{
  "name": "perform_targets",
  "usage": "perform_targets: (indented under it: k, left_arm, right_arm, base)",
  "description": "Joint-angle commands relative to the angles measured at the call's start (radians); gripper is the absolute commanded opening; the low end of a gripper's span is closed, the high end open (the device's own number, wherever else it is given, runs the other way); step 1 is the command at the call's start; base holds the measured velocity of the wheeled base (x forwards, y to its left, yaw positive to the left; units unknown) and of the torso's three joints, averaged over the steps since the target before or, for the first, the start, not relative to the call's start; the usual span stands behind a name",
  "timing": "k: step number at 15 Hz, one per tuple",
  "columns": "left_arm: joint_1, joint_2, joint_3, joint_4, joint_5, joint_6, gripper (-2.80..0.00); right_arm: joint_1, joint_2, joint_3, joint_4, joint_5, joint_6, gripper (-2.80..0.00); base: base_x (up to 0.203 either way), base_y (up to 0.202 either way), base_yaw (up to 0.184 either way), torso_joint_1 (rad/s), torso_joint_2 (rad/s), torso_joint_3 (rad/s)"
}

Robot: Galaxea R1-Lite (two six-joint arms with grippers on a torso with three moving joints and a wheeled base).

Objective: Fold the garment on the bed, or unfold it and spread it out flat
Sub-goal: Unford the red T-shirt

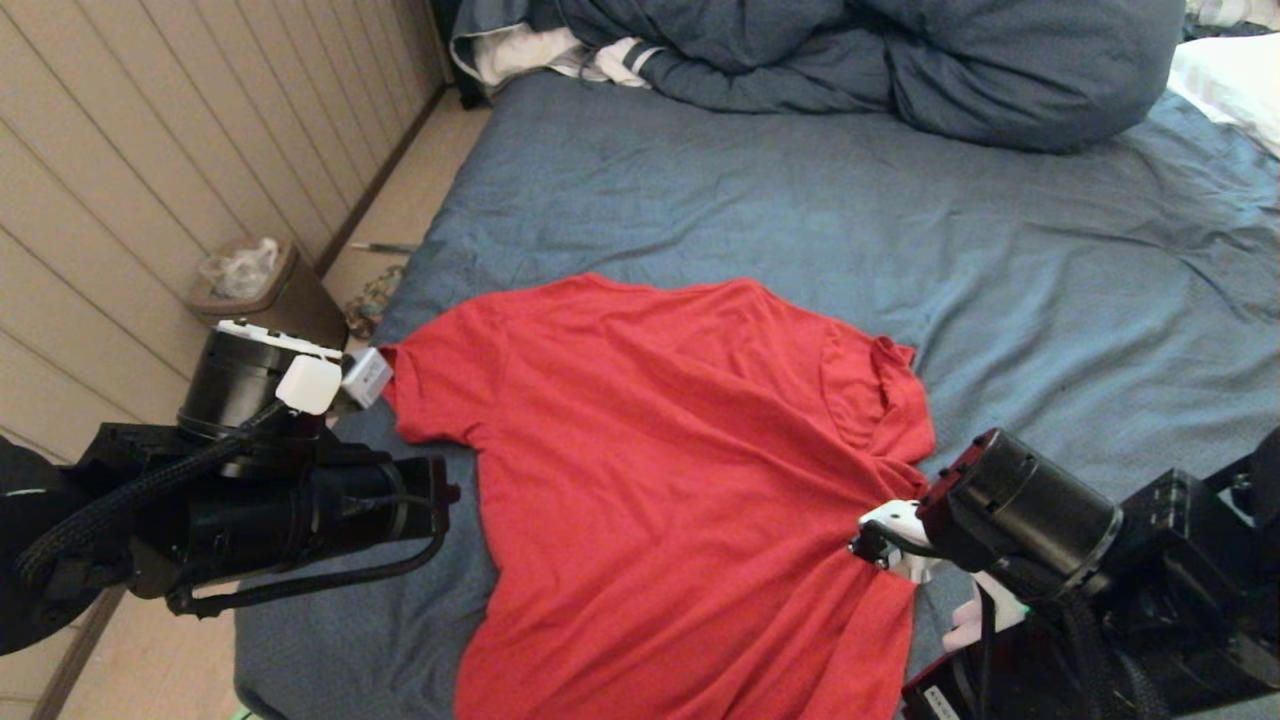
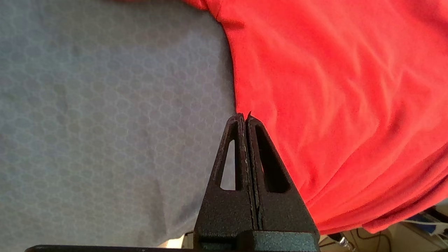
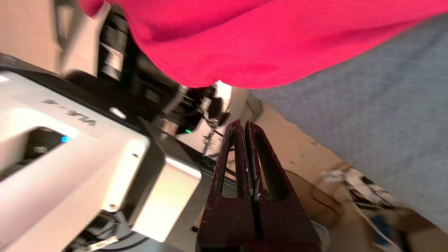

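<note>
The garment (image 1: pixel 680 450) is a red T-shirt lying spread on the bed (image 1: pixel 800 180) with its plain side up, neck toward the bed's far end. Its lower hem hangs over the bed's near edge. My left arm (image 1: pixel 300 500) hovers at the shirt's left side. In the left wrist view the left gripper (image 2: pixel 245 117) is shut, its tips at the border between the garment (image 2: pixel 332 87) and the sheet (image 2: pixel 105 105). My right arm (image 1: pixel 1020 510) is at the shirt's right edge. The right gripper (image 3: pixel 244 123) is shut and empty, below the hanging garment (image 3: pixel 245 42).
A bunched dark-blue duvet (image 1: pixel 900 60) and a white striped cloth (image 1: pixel 560 50) lie at the bed's far end, with a white pillow (image 1: pixel 1230 80) at far right. A brown bin (image 1: pixel 260 290) stands on the floor by the wall. My silver base (image 3: pixel 87 157) is beside the right gripper.
</note>
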Motion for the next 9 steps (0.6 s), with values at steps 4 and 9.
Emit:
perform_targets:
  k: [4,9]
  left_arm:
    - [0.000,-0.004,0.023,-0.025,-0.002,-0.020,-2.80]
    - [0.000,-0.010,0.039,-0.044,-0.002,-0.026,-2.80]
  right_arm:
    - [0.100,0.096,0.032,-0.085,-0.066,0.009,0.00]
    - [0.130,0.180,0.004,-0.119,-0.066,0.003,0.00]
  base:
    - [0.000,0.000,0.000,0.000,0.00,0.000]
    - [0.000,0.000,0.000,0.000,0.00,0.000]
